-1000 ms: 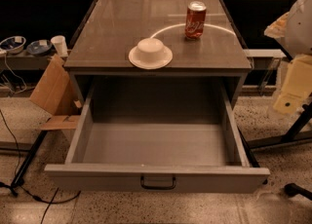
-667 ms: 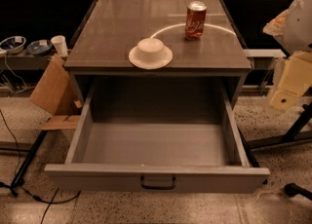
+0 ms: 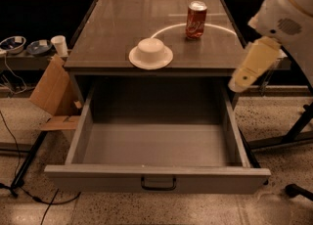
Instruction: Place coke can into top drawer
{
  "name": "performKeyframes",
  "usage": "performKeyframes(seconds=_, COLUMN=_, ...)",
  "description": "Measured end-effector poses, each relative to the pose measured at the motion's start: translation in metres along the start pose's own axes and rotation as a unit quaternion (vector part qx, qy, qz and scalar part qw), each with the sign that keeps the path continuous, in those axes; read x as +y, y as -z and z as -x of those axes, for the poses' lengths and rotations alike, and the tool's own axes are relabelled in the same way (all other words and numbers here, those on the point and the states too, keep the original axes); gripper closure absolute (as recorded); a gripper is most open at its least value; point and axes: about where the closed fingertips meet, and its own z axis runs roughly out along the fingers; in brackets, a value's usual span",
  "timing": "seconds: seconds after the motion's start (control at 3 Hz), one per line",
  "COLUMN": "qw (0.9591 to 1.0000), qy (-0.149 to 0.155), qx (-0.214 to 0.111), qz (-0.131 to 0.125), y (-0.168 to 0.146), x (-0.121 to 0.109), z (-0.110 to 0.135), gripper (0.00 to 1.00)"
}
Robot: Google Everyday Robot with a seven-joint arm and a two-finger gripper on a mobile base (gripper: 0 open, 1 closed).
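Observation:
The coke can (image 3: 196,20) is red with white script and a silver top. It stands upright at the back right of the grey cabinet top (image 3: 112,28). The top drawer (image 3: 156,180) is pulled wide open below, and its inside is bare. Its small dark handle (image 3: 158,185) sits at the centre of the front panel. My gripper (image 3: 240,79) hangs at the end of the pale arm on the right, just outside the cabinet's right edge. It is higher than the can, to the can's right, and apart from it.
A white upturned bowl on a plate (image 3: 151,53) sits at the front middle of the cabinet top. A cardboard piece (image 3: 51,89) leans by the left side. A cup (image 3: 59,45) and bowls (image 3: 12,44) stand on a low shelf at left. Stand legs (image 3: 293,133) and cables (image 3: 19,170) lie on the floor.
My arm has moved left and a little up, from the right edge of view to the cabinet's right side. The can, the bowl and the drawer have not moved.

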Motion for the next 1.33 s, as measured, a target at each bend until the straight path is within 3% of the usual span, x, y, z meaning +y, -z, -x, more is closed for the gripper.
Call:
performKeyframes(seconds=0.33, qw=0.9974, qy=-0.064, qx=-0.031, qz=-0.011, y=-0.030, x=-0.042, z=0.033, gripper=0.00)
performKeyframes(seconds=1.0, qw=0.9867, qy=-0.133, qx=-0.087, qz=-0.034, y=-0.062, x=-0.104, z=0.080, gripper=0.00)
performKeyframes(seconds=1.33, qw=0.9867, qy=-0.133, qx=-0.087, qz=-0.034, y=-0.062, x=-0.104, z=0.080, gripper=0.00)
